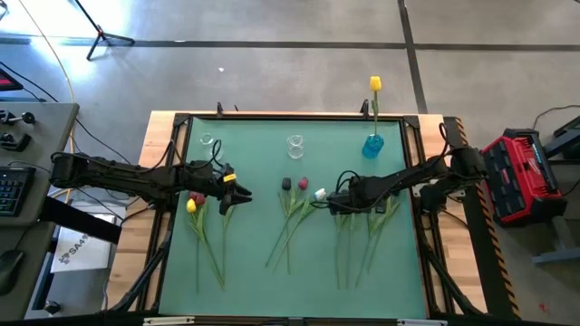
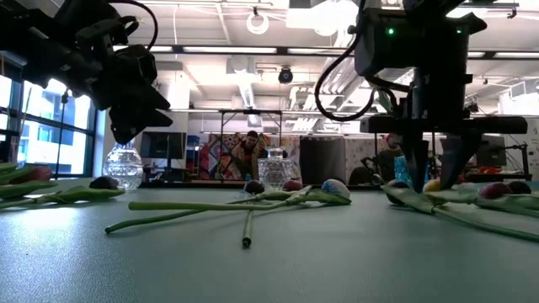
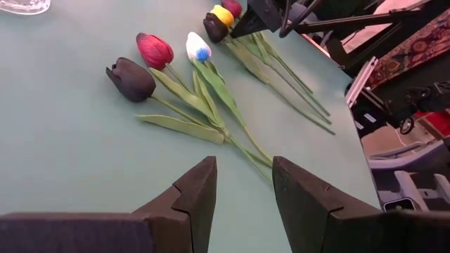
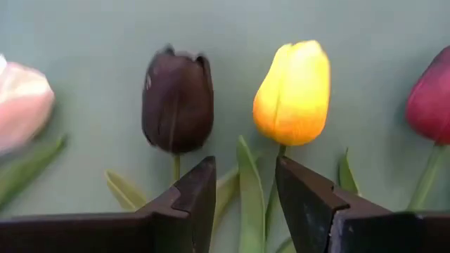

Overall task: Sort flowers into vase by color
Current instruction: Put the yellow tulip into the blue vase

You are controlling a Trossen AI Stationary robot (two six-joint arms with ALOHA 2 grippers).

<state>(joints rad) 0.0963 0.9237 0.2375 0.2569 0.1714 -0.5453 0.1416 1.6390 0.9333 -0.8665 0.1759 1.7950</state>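
Observation:
Artificial tulips lie on the green mat in three groups. A yellow head (image 1: 191,206) and a red one lie at the left. Black (image 3: 130,79), red (image 3: 155,49) and white (image 3: 198,48) heads lie in the middle. A black head (image 4: 177,98), a yellow one (image 4: 294,91) and a red one (image 4: 430,98) lie at the right. My right gripper (image 4: 245,204) is open and low over this right group. Its fingers stand on either side of a green leaf (image 4: 251,186) just in front of the yellow head. My left gripper (image 3: 244,183) is open and hovers above the mat between the left and middle groups.
A blue vase (image 1: 372,145) at the far right of the mat holds one yellow tulip (image 1: 374,84). Two clear glass vases (image 1: 207,142) (image 1: 294,145) stand along the far edge. The near half of the mat (image 1: 290,290) holds only stem ends. People show in the room beyond.

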